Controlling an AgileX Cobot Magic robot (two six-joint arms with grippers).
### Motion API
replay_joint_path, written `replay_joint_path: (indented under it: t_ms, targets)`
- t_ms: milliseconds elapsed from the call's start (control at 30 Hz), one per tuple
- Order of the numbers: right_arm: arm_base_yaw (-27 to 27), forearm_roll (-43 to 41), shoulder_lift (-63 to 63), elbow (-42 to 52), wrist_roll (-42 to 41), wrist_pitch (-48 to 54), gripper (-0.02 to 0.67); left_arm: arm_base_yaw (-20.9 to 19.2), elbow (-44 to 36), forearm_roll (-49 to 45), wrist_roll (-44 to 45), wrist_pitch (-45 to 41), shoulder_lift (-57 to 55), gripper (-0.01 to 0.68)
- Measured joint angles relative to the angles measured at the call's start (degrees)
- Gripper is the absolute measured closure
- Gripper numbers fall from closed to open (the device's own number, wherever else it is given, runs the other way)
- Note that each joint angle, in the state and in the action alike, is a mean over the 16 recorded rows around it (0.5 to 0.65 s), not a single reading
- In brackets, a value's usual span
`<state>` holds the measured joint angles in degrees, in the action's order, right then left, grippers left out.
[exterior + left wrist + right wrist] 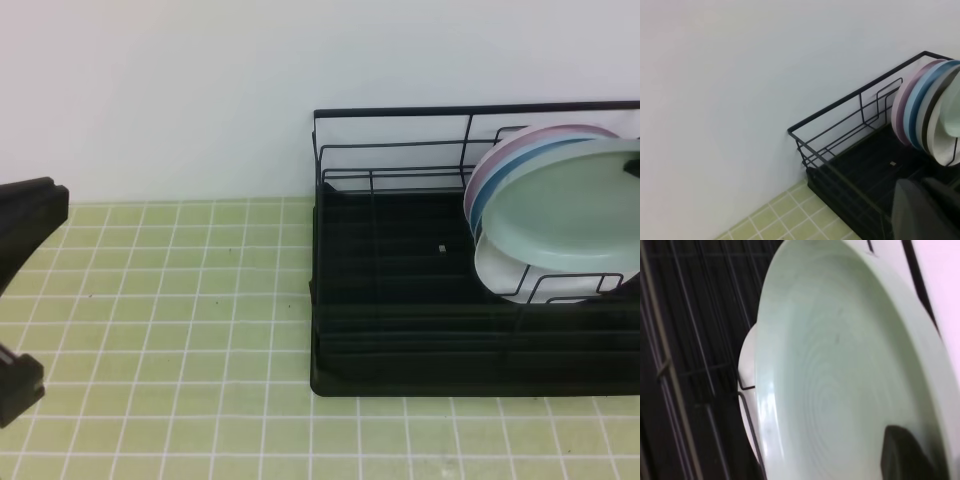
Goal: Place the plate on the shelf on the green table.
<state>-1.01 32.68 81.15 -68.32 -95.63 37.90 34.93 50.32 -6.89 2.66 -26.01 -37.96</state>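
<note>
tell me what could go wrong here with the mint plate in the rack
1. The mint plate leans tilted against the white plate rather than upright between the black rack's wire dividers; if released now it might slide or tip.
2. The right gripper is shut on its rim; pulling away carelessly could drag it out.
3. Nudging it may disturb the pink plate and blue plate behind.

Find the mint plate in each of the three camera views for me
Exterior high: the plate is at the right edge, tilted in the rack, frontmost of the stack.
Left wrist: only a sliver of it shows at the right edge, in front of the white plate.
Right wrist: it fills most of the frame, close up.
Shared landmark: the black wire rack.
</note>
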Motion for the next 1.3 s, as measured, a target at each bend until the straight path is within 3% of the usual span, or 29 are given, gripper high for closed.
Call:
replay_joint_path:
  t_ms: [633, 767, 1133, 1300]
  targets:
    - [0.00, -0.79, 8.20, 0.01, 2.12, -4.01, 0.635, 0.00, 0.00, -0.14, 0.00, -1.32, 0.00, 0.675]
    - [0.00, -1.05, 8.87, 0.01, 3.14, -3.85, 0.580, 0.00, 0.00, -0.17, 0.00, -1.36, 0.00, 0.675]
    - [0.00, -1.93, 9.21, 0.01, 8.24, -3.35, 0.347, 0.00, 0.00, -0.20, -0.02, -1.30, 0.00, 0.675]
    - [0.00, -2.05, 8.94, 0.01, 10.78, -3.40, 0.295, 0.00, 0.00, -0.20, -0.05, -1.30, 0.00, 0.675]
